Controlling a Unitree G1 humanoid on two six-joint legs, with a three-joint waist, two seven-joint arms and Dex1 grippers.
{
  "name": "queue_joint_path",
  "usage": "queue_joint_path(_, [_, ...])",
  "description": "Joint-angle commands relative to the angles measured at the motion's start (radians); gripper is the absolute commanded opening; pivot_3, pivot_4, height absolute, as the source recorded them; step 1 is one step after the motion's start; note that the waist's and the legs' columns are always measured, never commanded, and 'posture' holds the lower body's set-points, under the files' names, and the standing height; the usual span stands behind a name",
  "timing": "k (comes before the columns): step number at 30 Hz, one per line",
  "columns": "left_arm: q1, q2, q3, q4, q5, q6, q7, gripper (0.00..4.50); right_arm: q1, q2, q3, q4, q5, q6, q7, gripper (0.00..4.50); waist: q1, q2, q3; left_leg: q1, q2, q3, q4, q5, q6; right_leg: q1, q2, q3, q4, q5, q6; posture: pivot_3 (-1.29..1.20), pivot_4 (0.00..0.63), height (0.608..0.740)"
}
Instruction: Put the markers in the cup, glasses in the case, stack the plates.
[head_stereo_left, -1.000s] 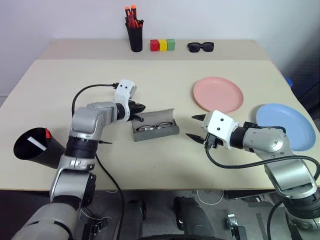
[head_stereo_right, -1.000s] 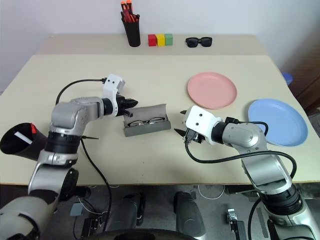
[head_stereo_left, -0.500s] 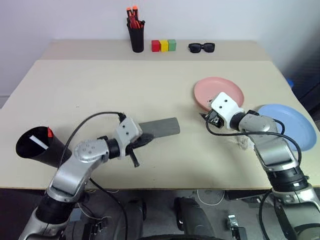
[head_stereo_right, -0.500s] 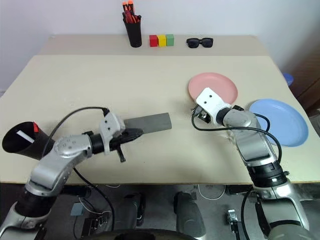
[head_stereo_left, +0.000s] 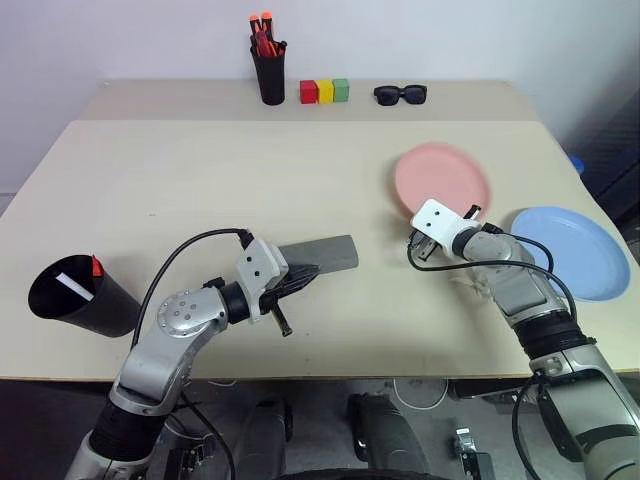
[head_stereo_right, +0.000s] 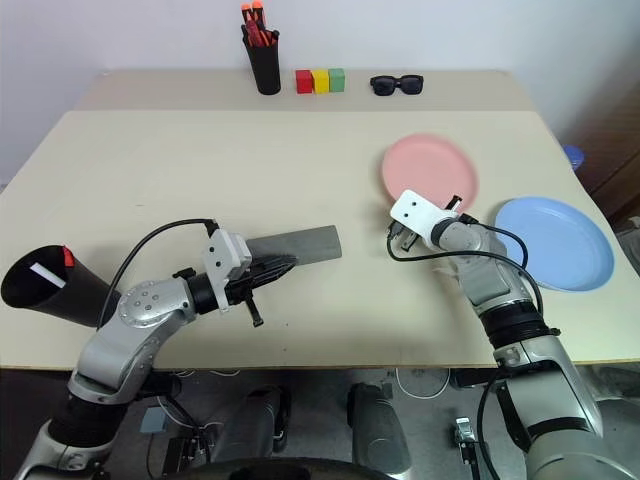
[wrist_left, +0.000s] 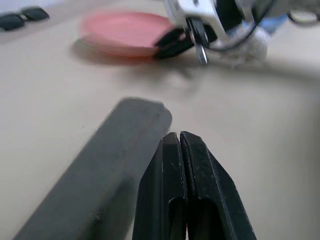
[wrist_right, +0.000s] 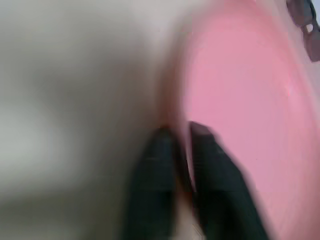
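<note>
cup (head_stereo_left: 75, 296): far left of the surface (head_stereo_left: 200, 190), standing upright, both markers (head_stereo_left: 80, 280) inside.
left hand (head_stereo_left: 305, 275): fingers pressed together, holding nothing, tips just beside the case.
case (head_stereo_left: 325, 254): grey, lid down, mid-surface; stiff shell, light enough to skid.
right hand (head_stereo_right: 448, 207): pinched shut on the near rim of the pink plate.
pink plate (head_stereo_left: 443, 178): tilted up; light, stiff, slick plastic, so the rim is the hold.
blue plate (head_stereo_left: 565, 252): flat at far right, the likely landing spot.
</note>
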Motion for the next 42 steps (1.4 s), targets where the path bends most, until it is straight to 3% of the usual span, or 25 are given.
queue_joint_path(1, [-0.021,-0.06,0.022,-0.001,-0.027,-0.077,0.025,0.0,0.042,-0.03,-0.058,-0.134,-0.015,0.027,-0.021,0.05,0.005,0.0,0.0,0.0,0.0,0.0,0.0,0.0,0.0,0.0,0.0,0.0,0.0,0.0,0.0,0.0,0.15,0.74])
queue_joint_path(6, [-0.077,-0.135,-0.041,0.027,-0.04,-0.069,0.012,0.0,0.18,-0.118,-0.204,-0.414,0.002,0.15,0.003,0.05,0.01,0.001,0.0,-0.001,-0.001,0.0,0.001,0.0,0.0,0.0,-0.001,0.0,0.0,0.001,0.002,0.0,0.15,0.74])
queue_joint_path(11, [-0.123,-0.164,-0.12,0.098,-0.043,-0.072,-0.058,0.0,0.377,-0.209,-0.463,-0.671,0.063,0.312,0.083,0.05,0.006,0.002,0.0,0.0,-0.001,-0.001,0.001,0.0,0.0,0.001,0.0,0.0,0.0,0.0,0.001,0.0,0.15,0.74])
queue_joint_path(14, [-0.169,-0.188,-0.131,0.157,-0.058,-0.084,-0.098,0.0,0.532,-0.232,-0.597,-0.756,0.072,0.365,0.125,0.05,0.007,0.002,-0.001,0.0,0.0,-0.001,0.0,0.0,0.001,0.001,0.001,0.0,0.0,-0.001,-0.001,0.0,0.15,0.74])
queue_joint_path(18, [-0.209,-0.204,-0.147,0.216,-0.051,-0.125,-0.145,0.0,0.643,-0.232,-0.629,-0.76,0.058,0.354,0.119,0.05,-0.002,0.004,-0.002,0.002,0.0,0.001,0.001,0.0,0.001,0.003,0.0,0.001,-0.001,-0.001,-0.001,0.0,0.15,0.74])
queue_joint_path(21, [-0.21,-0.21,-0.153,0.225,-0.049,-0.141,-0.157,0.0,0.681,-0.245,-0.613,-0.742,0.046,0.34,0.119,0.95,-0.003,0.005,-0.003,0.004,0.0,0.004,0.001,0.0,0.001,0.003,0.0,0.003,0.0,-0.001,-0.001,0.0,0.15,0.74])
queue_joint_path(25, [-0.197,-0.211,-0.153,0.211,-0.048,-0.14,-0.148,0.0,0.675,-0.234,-0.614,-0.751,0.065,0.349,0.121,2.94,0.003,0.005,-0.003,0.005,0.0,0.003,0.001,0.0,0.001,0.004,0.0,0.003,0.0,-0.002,-0.001,0.0,0.15,0.74])
queue_joint_path(33, [-0.163,-0.197,-0.145,0.182,-0.05,-0.125,-0.12,0.0,0.663,-0.151,-0.647,-0.809,0.289,0.43,0.223,2.94,0.004,0.005,-0.003,0.004,0.0,0.002,0.001,-0.001,0.001,0.004,0.001,0.003,0.0,-0.002,-0.001,0.0,0.15,0.74])
queue_joint_path(39, [-0.161,-0.191,-0.146,0.172,-0.05,-0.116,-0.106,0.0,0.705,-0.106,-0.577,-0.756,0.288,0.43,0.173,2.94,0.006,0.005,-0.003,0.004,0.0,0.002,0.001,-0.001,0.001,0.004,0.0,0.002,-0.001,-0.002,0.0,0.0,0.15,0.74])
queue_joint_path(42, [-0.159,-0.184,-0.143,0.165,-0.052,-0.107,-0.101,0.0,0.707,-0.095,-0.566,-0.748,0.279,0.434,0.143,1.62,0.005,0.005,-0.003,0.004,0.0,0.002,0.001,-0.001,0.001,0.004,0.0,0.003,-0.001,-0.002,-0.001,0.0,0.15,0.74])
